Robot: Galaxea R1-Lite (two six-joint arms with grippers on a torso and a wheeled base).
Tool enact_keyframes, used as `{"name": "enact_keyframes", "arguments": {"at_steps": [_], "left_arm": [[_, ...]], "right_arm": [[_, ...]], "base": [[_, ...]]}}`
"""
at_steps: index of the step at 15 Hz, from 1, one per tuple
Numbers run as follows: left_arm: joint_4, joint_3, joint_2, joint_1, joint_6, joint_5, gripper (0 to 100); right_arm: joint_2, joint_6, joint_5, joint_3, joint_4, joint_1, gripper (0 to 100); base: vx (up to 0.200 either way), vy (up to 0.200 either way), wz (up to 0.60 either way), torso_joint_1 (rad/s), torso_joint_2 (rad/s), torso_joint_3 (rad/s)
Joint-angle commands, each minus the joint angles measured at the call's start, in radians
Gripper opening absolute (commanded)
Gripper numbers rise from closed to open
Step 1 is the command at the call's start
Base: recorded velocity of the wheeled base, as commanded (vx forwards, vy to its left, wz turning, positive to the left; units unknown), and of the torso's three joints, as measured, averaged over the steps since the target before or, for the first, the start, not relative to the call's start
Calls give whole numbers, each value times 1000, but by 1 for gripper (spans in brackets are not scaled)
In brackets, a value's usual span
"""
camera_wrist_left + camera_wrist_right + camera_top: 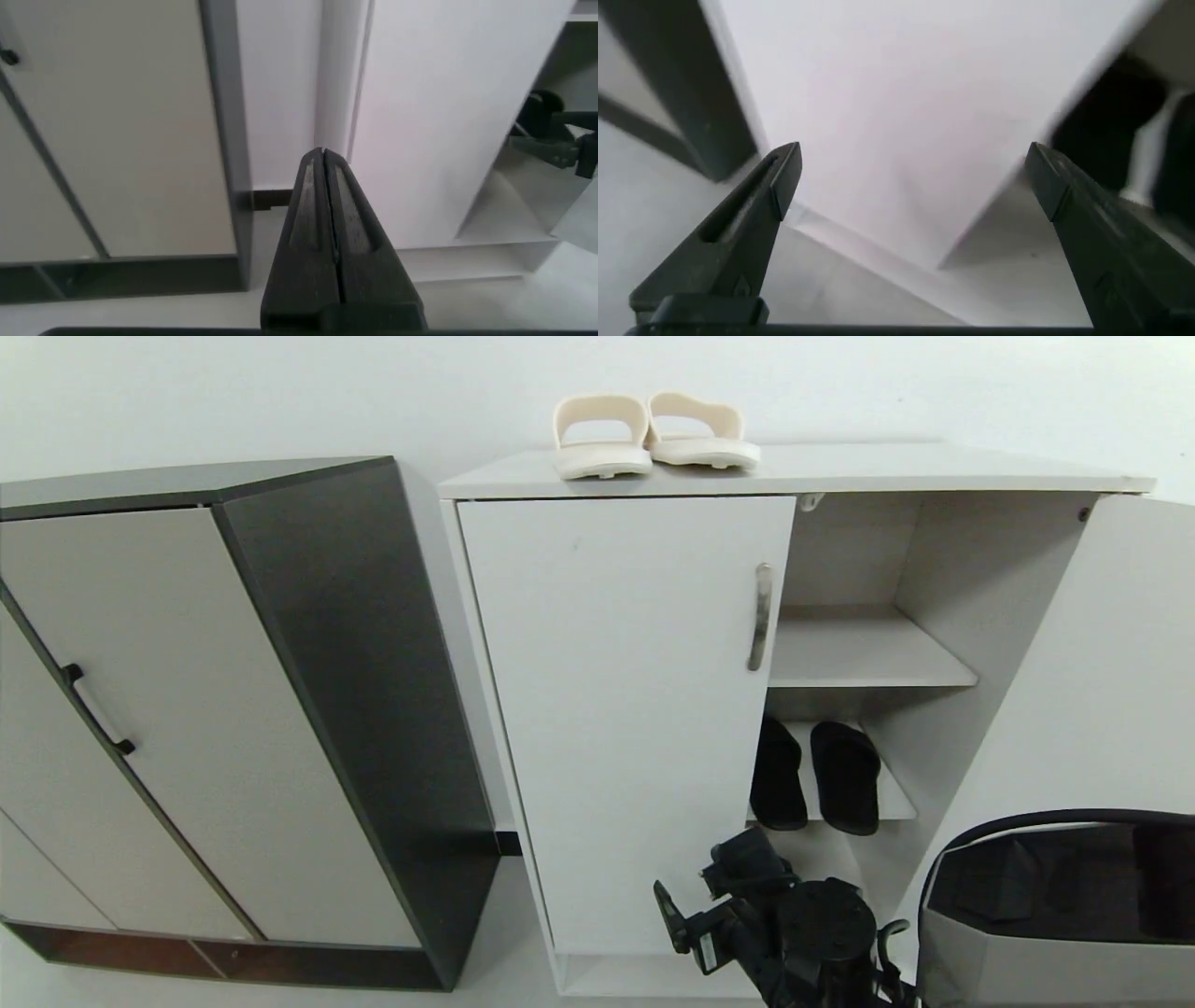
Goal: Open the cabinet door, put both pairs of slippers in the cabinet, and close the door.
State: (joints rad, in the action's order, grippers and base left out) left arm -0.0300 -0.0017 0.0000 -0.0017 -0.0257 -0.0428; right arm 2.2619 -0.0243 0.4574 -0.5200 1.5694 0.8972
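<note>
Right gripper (910, 159) is nearest: jaws wide apart, nothing between them, held low in front of the white cabinet's (934, 467) foot, by the open compartment. Left gripper (323, 159) has its jaws pressed flat together, empty, facing the gap between the white cabinet and the dark cabinet (355, 709) beside it.

Black slippers (845, 775) lie side by side on the lower shelf inside, so that pair looks done. Upper shelf (859, 653) is above them. Right door (1102, 663) is swung open; left door (625, 709) is shut, with its handle (762, 616) at the inner edge.

Cream slippers (700, 448) sit farthest away on the cabinet top. They are touching or almost touching, with their front edges at the top's front lip, above the shut door.

Handling, as a guess:
- The cream pair looks like moulded foam or rubber, so light, a bit squashy, not fragile, and matte enough not to slip.
- The arched strap is the obvious hold: one finger under the arch and one over it.
- Pinching the sole edge where it meets the lip would also work.
- A soft sole may flex and droop when lifted from one end.
- Taking both at once needs a wide pinch across the two adjoining straps, which risks dropping one.
- The door is a rigid, light panel, so a push on its free edge should close it.
</note>
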Motion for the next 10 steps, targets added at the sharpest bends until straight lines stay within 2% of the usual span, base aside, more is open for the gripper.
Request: {"name": "enact_keyframes", "arguments": {"at_steps": [1,10], "left_arm": [[-1,0,2,0,0,0,0],[-1,0,0,0,-3,1,0]], "right_arm": [[1,1,-8,5,1,2,100],[10,1,-17,25,1,0,100]], "base": [[0,200,0,2,7,7],[0,0,0,0,0,0]]}}
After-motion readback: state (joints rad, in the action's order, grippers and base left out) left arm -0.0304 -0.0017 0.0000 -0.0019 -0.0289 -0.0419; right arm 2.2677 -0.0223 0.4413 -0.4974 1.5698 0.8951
